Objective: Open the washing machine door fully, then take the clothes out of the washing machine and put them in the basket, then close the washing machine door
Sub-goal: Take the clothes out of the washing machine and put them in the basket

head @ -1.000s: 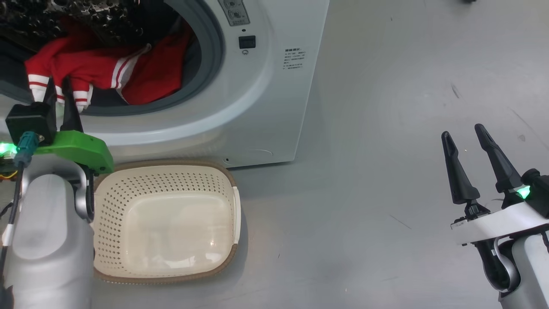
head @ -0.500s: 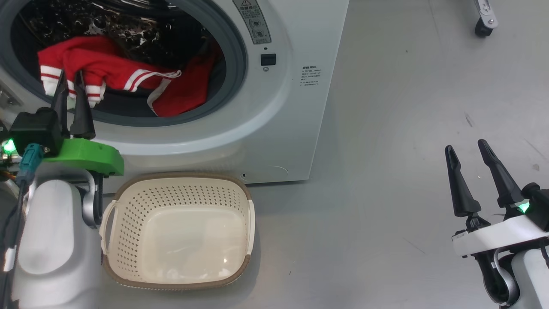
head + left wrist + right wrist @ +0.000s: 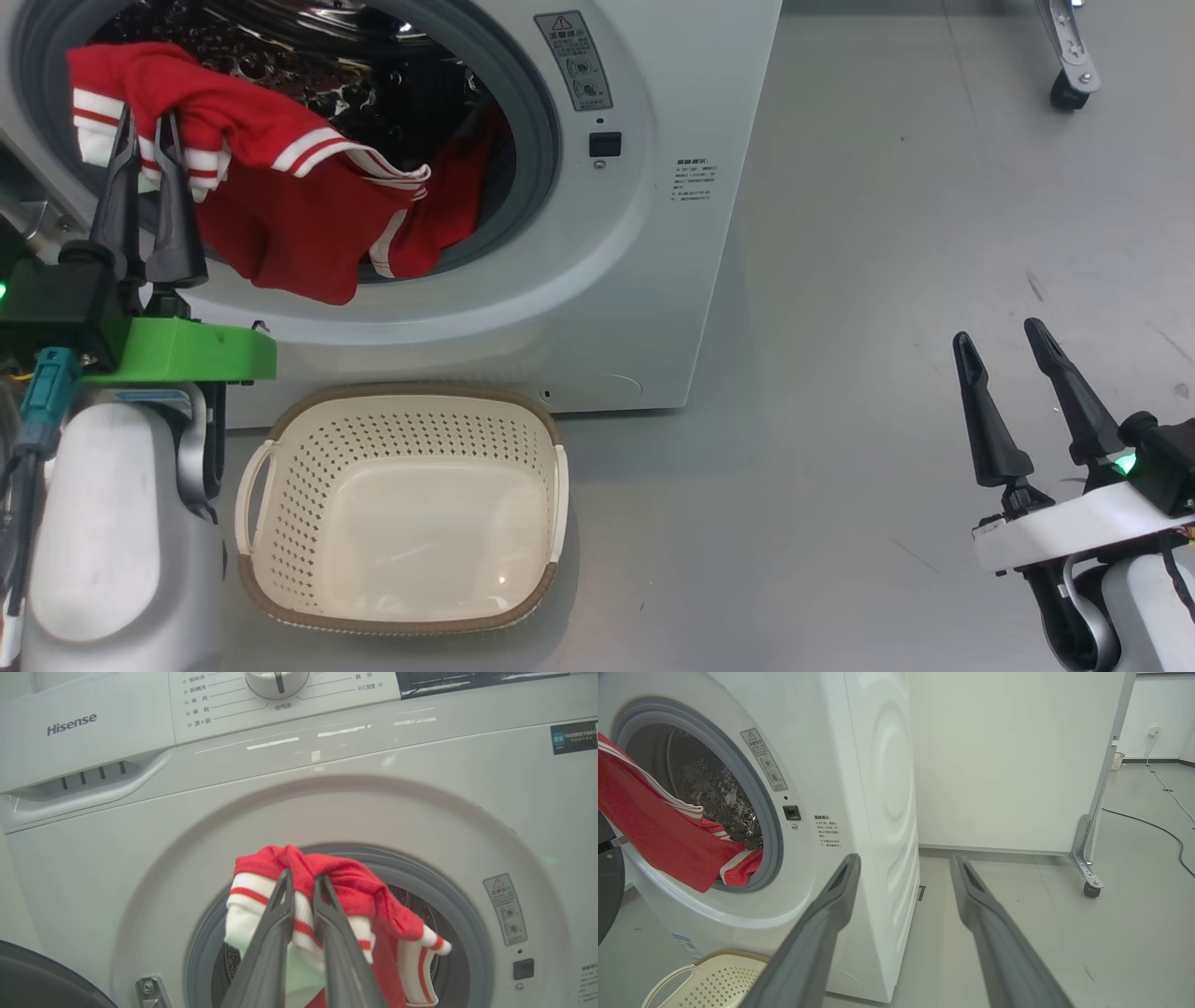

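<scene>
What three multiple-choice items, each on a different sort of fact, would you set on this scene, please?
1. Where is the basket?
A. Inside the drum.
B. On the floor before the washing machine.
C. On top of the washer.
2. What colour are the stripes on the red garment?
A. Blue.
B. Black.
C. White.
3. What is the left gripper doing?
A. Shut on the red garment.
B. Open and empty.
C. Shut on a basket handle.
Answers: 1 B, it sits on grey floor below the washer's opening. 2 C, white bands edge the red cloth. 3 A, it pinches the striped cuff.
</scene>
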Controlling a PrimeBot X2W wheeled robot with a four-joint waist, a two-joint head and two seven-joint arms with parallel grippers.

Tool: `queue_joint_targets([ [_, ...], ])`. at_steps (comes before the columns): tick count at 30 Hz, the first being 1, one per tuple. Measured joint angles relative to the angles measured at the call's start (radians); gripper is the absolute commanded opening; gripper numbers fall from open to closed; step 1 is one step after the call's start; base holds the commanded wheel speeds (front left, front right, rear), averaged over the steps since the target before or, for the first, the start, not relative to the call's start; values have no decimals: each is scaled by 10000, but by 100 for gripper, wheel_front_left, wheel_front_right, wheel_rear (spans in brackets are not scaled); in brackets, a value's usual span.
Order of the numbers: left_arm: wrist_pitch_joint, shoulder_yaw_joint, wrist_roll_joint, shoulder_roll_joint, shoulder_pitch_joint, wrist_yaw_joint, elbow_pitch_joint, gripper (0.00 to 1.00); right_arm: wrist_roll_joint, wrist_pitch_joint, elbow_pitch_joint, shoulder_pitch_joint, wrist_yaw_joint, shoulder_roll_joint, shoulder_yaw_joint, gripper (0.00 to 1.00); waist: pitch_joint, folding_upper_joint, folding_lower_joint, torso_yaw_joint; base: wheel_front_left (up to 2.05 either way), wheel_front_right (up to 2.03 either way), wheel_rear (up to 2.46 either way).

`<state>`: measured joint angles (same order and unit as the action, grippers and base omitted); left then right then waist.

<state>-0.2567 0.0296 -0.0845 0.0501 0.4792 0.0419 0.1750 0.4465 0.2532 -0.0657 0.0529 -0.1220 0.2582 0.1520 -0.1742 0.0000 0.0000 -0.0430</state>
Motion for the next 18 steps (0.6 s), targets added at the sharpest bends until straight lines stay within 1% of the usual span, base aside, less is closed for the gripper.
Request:
queue_joint_targets([
  [7,-2,-201,-4,-21,-420,86,-389,0,-2,0,50,-5,0,-8,17,100,-11,0,0,28,0,0,0],
  [14,0,-499,-63,-46,-1499,247,190,0,-2,0,69,-16,0,-46,63,100,-67,0,0,37,0,0,0],
  [18,113,-681,-197,-58,-1930,263,546,0,-2,0,98,-18,0,-46,71,100,-117,0,0,28,0,0,0],
])
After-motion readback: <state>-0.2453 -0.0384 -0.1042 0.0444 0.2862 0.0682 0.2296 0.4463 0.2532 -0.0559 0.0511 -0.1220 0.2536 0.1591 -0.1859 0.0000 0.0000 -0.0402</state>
